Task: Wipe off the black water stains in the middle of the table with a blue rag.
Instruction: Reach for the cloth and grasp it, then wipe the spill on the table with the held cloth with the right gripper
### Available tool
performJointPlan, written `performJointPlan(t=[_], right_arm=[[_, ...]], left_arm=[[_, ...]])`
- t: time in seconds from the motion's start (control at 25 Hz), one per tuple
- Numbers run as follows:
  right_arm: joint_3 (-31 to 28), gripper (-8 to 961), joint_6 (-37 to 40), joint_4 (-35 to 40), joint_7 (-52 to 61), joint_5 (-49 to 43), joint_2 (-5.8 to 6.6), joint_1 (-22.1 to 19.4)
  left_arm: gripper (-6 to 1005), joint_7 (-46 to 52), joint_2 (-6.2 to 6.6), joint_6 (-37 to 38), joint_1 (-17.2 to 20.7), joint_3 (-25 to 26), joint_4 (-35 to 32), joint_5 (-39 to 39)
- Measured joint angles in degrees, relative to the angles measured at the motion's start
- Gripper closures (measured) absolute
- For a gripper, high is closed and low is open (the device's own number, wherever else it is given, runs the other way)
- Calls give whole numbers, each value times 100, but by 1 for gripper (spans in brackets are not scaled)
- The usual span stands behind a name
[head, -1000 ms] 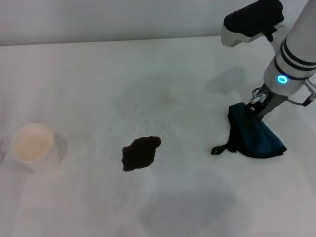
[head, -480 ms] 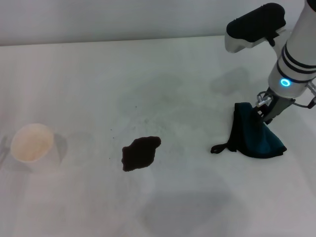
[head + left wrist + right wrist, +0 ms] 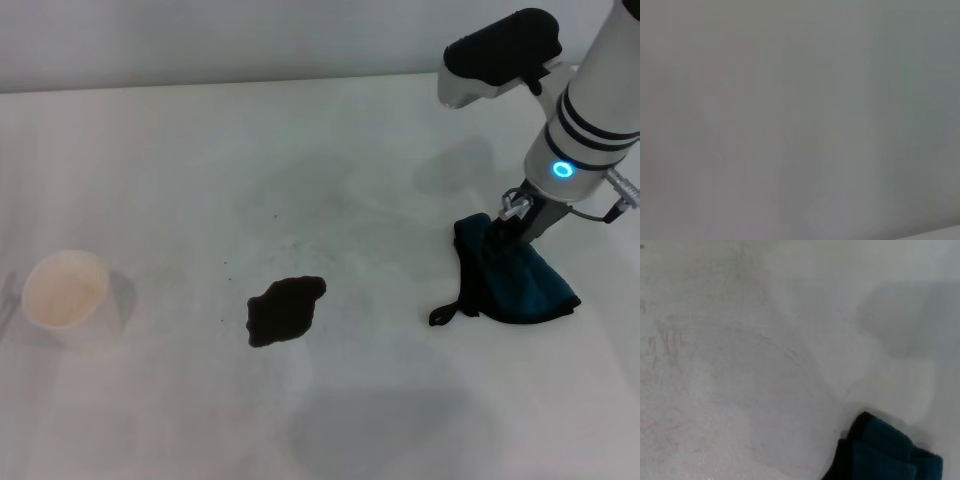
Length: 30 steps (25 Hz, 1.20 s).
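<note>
the blue rag (image 3: 518, 282) looks soft and floppy, so its bunched top is the spot to pinch, where the right gripper (image 3: 503, 225) sits part open.

The right arm reaches in from the upper right of the head view, its white forearm with black bands sloping down to the wrist, where a ring glows blue. Below the wrist the right gripper (image 3: 510, 222) points down and to the robot's left, its fingers pressed into the top of the blue rag (image 3: 515, 280) and still part open. The left arm is out of sight.
</note>
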<state>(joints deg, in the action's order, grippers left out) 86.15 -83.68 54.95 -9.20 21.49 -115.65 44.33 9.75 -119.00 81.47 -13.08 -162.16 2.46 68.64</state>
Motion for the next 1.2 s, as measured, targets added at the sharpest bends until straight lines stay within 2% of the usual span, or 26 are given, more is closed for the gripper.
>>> performJointPlan(t=[0.16, 0.36, 0.8, 1.0, 1.2], right_arm=[[6, 594, 71, -62, -4, -11, -5, 3], [9, 519, 127, -297, 11, -63, 8, 50], [-24, 585, 117, -312, 11, -8, 2, 58], [40, 801, 111, -307, -9, -6, -10, 61], [274, 867, 140, -209, 0, 200, -44, 109]], left_arm=[[123, 0, 0, -3, -14, 0, 12, 12], [123, 0, 0, -9, -33, 0, 14, 17], [123, 1, 0, -9, -48, 0, 24, 88], [123, 0, 0, -9, -46, 0, 16, 89], [123, 0, 0, -8, -46, 0, 14, 160]])
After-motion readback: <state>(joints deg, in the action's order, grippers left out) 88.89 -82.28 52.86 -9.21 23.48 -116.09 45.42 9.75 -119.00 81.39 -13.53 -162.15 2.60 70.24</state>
